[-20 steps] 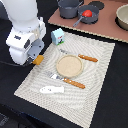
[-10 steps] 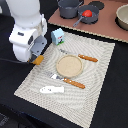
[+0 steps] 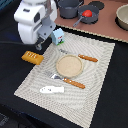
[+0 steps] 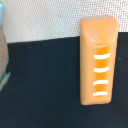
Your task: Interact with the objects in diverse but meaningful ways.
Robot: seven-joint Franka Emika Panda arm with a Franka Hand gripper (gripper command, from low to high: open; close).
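Note:
The golden bread loaf point(image 3: 31, 58) lies flat on the black table, just off the striped placemat's point(image 3: 95, 75) edge on the exterior view's left. It is at the right of the wrist view, bread loaf point(image 4: 100, 60), with nothing gripping it. My gripper point(image 3: 43, 42) hangs above and slightly behind the loaf, fingers apart and empty. The white-and-blue milk carton point(image 3: 58, 36) stands at the mat's far corner beside the gripper. A flat white fish piece point(image 3: 52, 89) lies on the mat's near side. The grey pot point(image 3: 70, 7) and red tomato point(image 3: 88, 14) sit on the far counter.
A round tan plate point(image 3: 68, 65) lies mid-mat between two orange-handled utensils point(image 3: 88, 58) point(image 3: 74, 83). A bowl point(image 3: 122, 17) sits at the far right of the exterior view. A pale, teal-edged shape point(image 4: 2, 50) shows at the wrist view's margin.
The arm has risen and drawn away from the bread loaf, toward the back of the table. The loaf stays where it lay on the black surface.

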